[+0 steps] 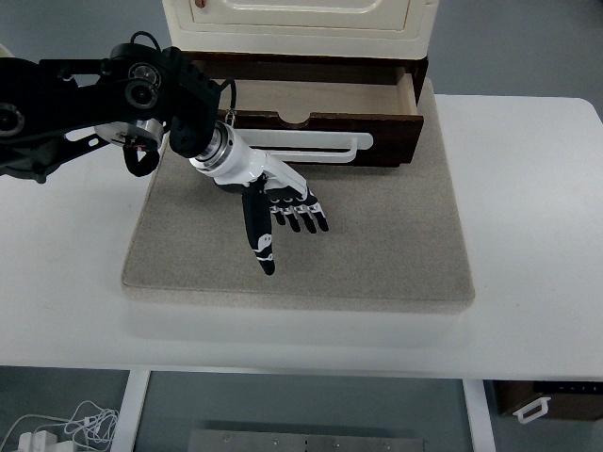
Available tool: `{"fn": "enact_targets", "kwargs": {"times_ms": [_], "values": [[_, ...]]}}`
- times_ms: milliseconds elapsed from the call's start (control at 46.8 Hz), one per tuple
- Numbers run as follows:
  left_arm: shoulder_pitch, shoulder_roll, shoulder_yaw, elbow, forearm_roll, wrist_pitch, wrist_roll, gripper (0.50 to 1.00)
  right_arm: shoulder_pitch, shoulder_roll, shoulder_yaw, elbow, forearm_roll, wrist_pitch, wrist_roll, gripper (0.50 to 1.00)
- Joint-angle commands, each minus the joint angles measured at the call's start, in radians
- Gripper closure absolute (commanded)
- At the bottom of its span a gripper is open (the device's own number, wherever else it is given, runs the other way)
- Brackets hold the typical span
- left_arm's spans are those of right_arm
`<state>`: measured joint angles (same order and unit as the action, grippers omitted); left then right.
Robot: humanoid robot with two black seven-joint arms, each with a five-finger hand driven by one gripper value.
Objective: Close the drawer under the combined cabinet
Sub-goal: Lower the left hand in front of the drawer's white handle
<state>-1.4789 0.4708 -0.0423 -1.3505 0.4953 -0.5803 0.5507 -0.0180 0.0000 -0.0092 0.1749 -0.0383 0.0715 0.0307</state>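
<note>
Just in front of the drawer front, your left hand (283, 212) hangs over the grey mat (396, 245) with its fingers (303, 218) stretched out straight and a little fanned, holding nothing. The thumb points down toward the near edge of the mat (it looks the longest of the hand's digits). The arm comes in from the left edge, dark and bulky, crossing above the bench (537, 207).

The drawer (325, 118) lies directly behind the hand, farther from the robot, and it stands pulled out from under the cream cabinet (301, 19), its pale inside showing. Its long axis runs left to right across the view, so the closing push has to go straight away from you, toward the cabinet. The white handle (320, 143) runs along the dark front panel, just beyond the wrist.

The hand sits toward the left half of the front panel, so I judge a push there may skew the drawer slightly; aim nearer the middle. The right arm does not show.
</note>
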Motion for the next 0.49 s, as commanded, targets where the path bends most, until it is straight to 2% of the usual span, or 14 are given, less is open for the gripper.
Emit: {"fn": "enact_targets", "kwargs": {"times_ms": [0, 470], "values": [[0.000, -0.014, 0.001, 0.024, -0.001, 0.000, 0.000, 0.501, 0.000, 0.000, 0.000, 0.000, 0.000, 0.001, 0.000, 0.548], [-0.011, -0.041, -0.002, 0.099, 0.017, 0.005, -0.002, 0.501, 0.000, 0.000, 0.000, 0.000, 0.000, 0.001, 0.000, 0.548]]}}
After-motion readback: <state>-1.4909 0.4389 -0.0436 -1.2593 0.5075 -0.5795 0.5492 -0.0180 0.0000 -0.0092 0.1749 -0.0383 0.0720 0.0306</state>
